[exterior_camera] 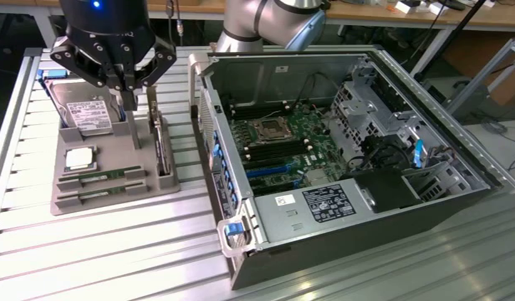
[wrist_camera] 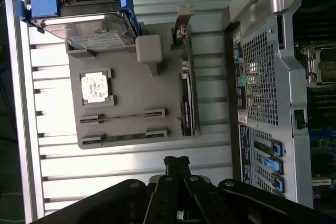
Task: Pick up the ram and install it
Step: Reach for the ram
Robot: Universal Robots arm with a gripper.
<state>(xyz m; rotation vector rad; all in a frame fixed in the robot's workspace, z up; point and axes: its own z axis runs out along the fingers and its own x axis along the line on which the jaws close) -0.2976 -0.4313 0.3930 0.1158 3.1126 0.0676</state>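
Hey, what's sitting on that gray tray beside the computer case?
A hard drive, a silver processor, two ram sticks lying in slots, and a card standing on edge. Whatever lies under the hard drive is covered.

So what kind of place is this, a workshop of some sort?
Probably a robotics lab bench for computer assembly: a robot arm over a slatted metal table, an open computer case lying on it, and a grey tray holding a hard drive and ram sticks.

The desk of silver metal slats carries a grey holder tray and, just beside it, an open computer case.
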